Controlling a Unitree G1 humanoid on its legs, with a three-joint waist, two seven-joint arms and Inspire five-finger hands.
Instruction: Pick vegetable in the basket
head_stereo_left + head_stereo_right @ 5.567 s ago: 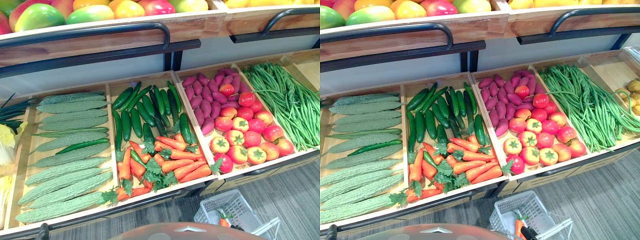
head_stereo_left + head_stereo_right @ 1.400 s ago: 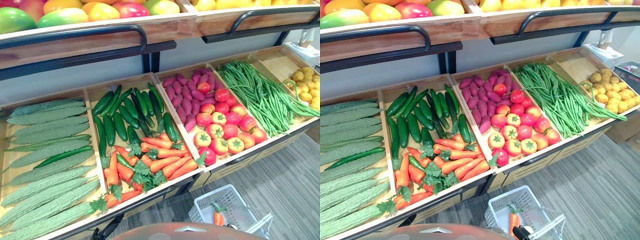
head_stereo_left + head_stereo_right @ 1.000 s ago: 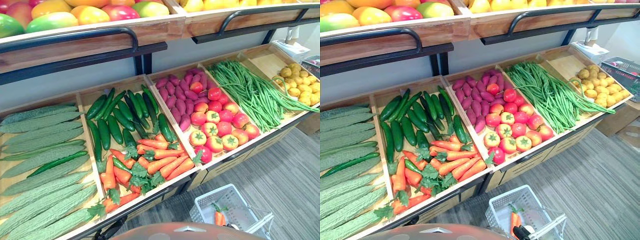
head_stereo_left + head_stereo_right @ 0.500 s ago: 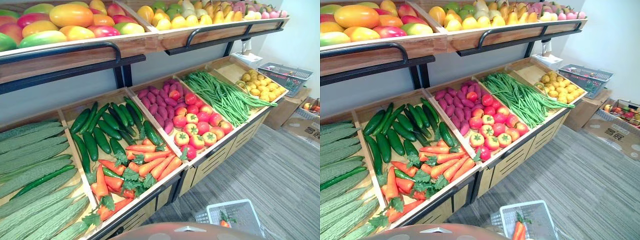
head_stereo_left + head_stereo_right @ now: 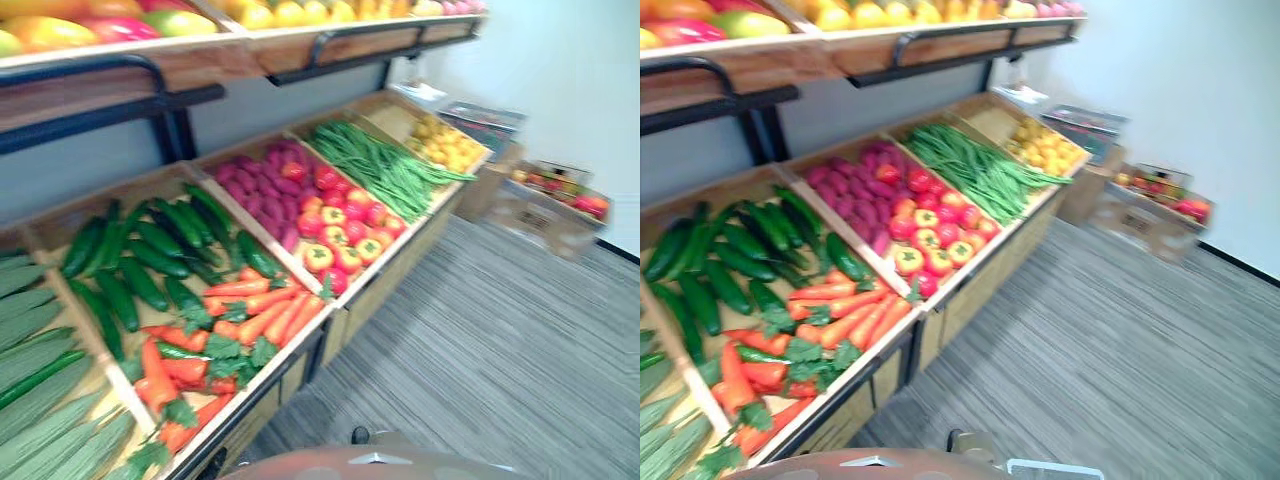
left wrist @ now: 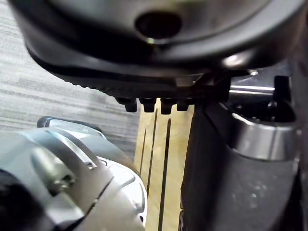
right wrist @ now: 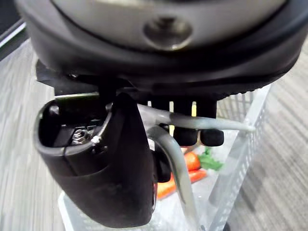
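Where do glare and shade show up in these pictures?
Right wrist view: a highlight runs along the basket handle that the dark right hand grips. Left wrist view: several glare spots on the left hand. Right eye view: the white wall is brightest; shade lies under the upper shelf.

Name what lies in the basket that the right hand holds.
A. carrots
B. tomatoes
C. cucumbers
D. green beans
A: in the right wrist view, orange carrots with green tops lie inside the white mesh basket, and the right hand is curled round its handle.
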